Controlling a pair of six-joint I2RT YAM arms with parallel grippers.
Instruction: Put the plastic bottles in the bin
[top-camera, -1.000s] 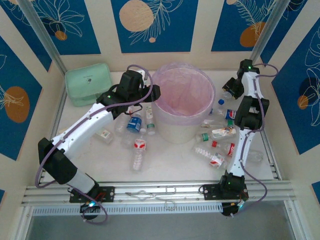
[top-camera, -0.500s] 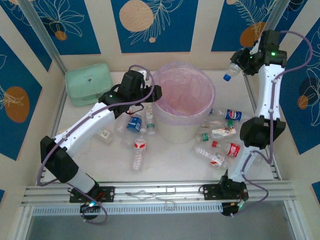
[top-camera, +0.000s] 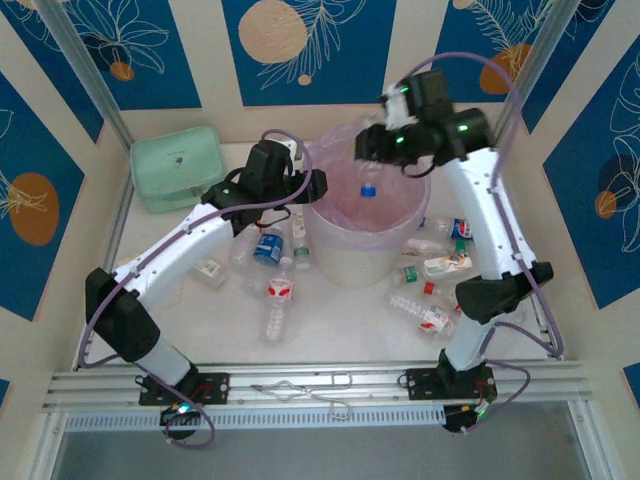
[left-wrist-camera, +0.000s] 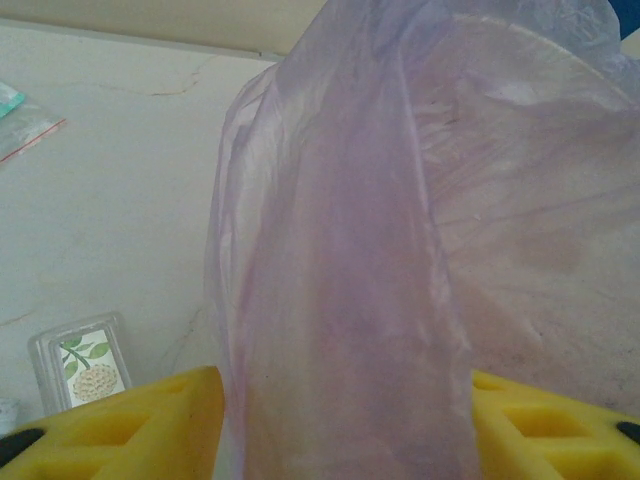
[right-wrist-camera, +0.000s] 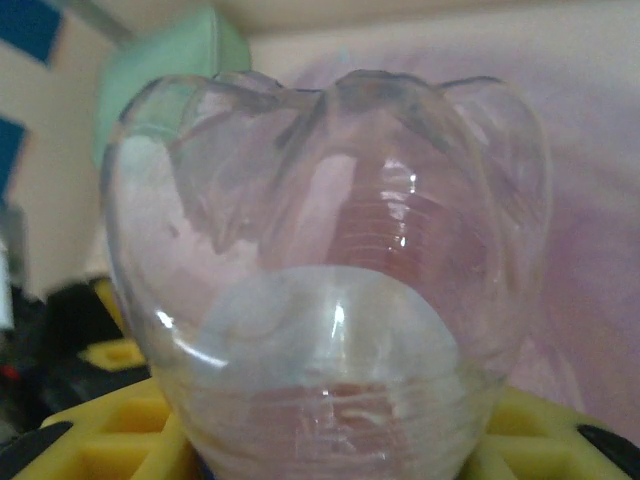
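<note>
At the left rim of the bin (top-camera: 350, 262), your left gripper (left-wrist-camera: 345, 410) straddles a fold of the pink liner (left-wrist-camera: 340, 230) with a yellow finger (left-wrist-camera: 130, 420) on either side; whether it pinches the fold cannot be told. Over the bin's mouth, your right gripper (right-wrist-camera: 330, 445) clamps a clear bottle (top-camera: 368, 178) around its body, long axis upright, blue cap down, bin directly below, so the drop falls to this arm. The overhead camera gives you that line-up, while the right wrist camera gives the grip, with the ribbed body wedged between the jaws.
</note>
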